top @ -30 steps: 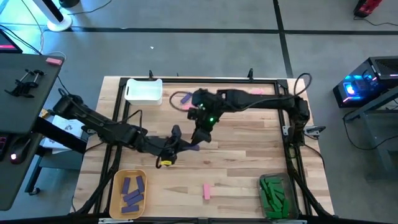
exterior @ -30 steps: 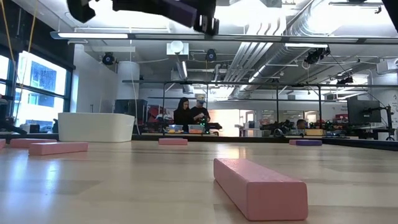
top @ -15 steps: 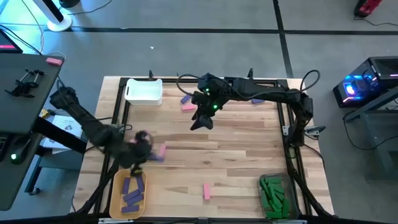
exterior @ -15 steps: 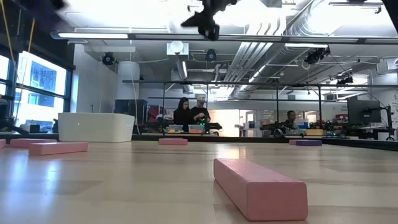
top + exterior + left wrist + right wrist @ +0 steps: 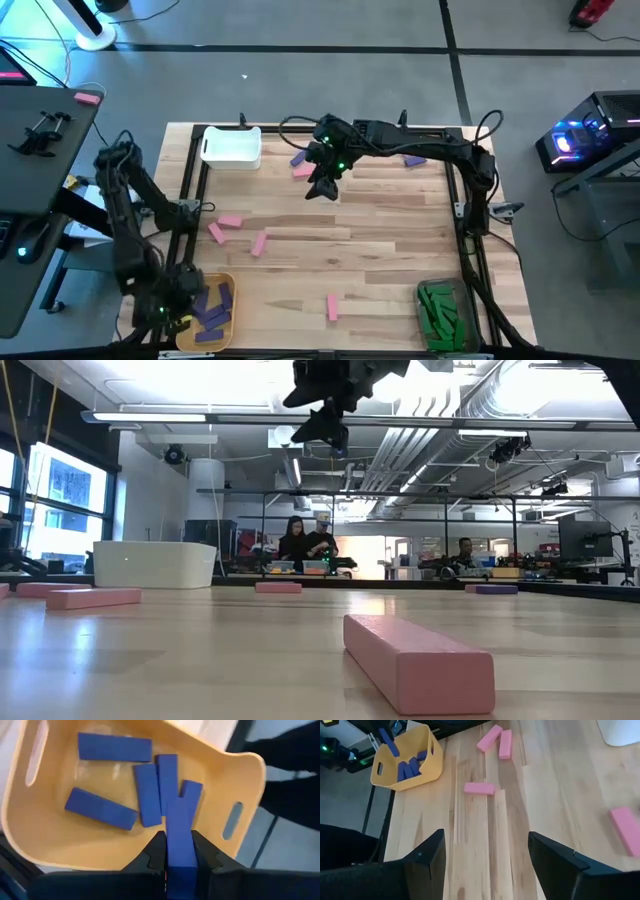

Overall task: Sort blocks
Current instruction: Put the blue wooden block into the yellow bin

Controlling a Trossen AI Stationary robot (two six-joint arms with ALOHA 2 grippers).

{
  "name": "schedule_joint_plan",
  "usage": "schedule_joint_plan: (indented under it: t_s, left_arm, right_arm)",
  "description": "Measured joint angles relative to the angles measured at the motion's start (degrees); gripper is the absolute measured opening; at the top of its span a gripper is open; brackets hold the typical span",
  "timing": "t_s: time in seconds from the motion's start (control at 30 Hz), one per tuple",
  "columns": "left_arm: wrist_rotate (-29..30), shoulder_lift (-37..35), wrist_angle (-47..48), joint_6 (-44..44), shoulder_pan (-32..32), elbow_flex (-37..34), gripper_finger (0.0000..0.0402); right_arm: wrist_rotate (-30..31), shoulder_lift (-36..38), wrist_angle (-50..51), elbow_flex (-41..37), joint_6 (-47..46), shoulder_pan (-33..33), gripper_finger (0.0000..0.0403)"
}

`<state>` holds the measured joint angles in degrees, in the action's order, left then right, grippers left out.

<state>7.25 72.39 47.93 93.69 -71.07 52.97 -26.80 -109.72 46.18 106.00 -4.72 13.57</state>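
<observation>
Wooden slats of the work table (image 5: 380, 250) carry a scatter of blocks beneath two dark arms. Over the yellow bin (image 5: 188, 300) at the table's near left corner, the left gripper (image 5: 178, 851) has its fingers closed tight on a purple block (image 5: 179, 837), held on end above five more purple blocks (image 5: 100, 808) lying loose in the bin. In the right wrist view that same held block (image 5: 387, 742) stands tilted over the bin's rim.

Pink blocks remain out on the wood: two (image 5: 227, 227) lie close together left of centre, one (image 5: 333, 307) sits alone near the front edge and fills the foreground of the low view (image 5: 417, 657), and another (image 5: 302, 171) lies at the back just beside the right gripper. A purple block (image 5: 297, 159) rests next to it, and what appears to be one more purple block (image 5: 414, 160) lies farther right along the back, partly under the right arm. Green blocks (image 5: 438, 305) are heaped in the clear bin (image 5: 455, 330) at the near right corner.

At the back centre of the table the right gripper (image 5: 322, 188) hangs above the boards with its fingers (image 5: 425, 860) spread wide and nothing between them. A white bin (image 5: 231, 146) sits at the back left. Beyond the table, across the open room, people (image 5: 307, 540) are gathered at a bench.
</observation>
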Motion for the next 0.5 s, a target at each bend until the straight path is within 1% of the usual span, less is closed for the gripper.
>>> schedule_joint_plan:
  t_s: [0.07,0.1,0.23,0.37,0.5]
  left_arm:
    - [0.29,1.11,-1.08,0.59,0.45,-0.08,0.0031]
    - [0.59,1.42,-1.96,0.46,0.94,-0.08,0.0041]
    - [1.31,1.32,-3.06,-1.14,4.1,-0.08,0.01]
    - [-2.51,-0.11,-1.55,-0.9,7.61,-0.08,0.0159]
    - [-6.22,-2.91,-0.01,-2.96,10.68,-0.08,0.0202]
  right_arm:
    - [-0.11,0.25,1.3,0.0,1.14,0.48,0.0215]
    - [-0.14,0.49,2.5,0.0,1.86,0.72,0.0215]
    - [-0.15,0.62,8.49,0.0,4.32,1.13,0.0215]
    - [-0.15,0.82,14.13,0.0,7.85,1.13,0.0215]
    - [-0.04,1.25,16.89,0.0,10.01,1.78,0.0215]
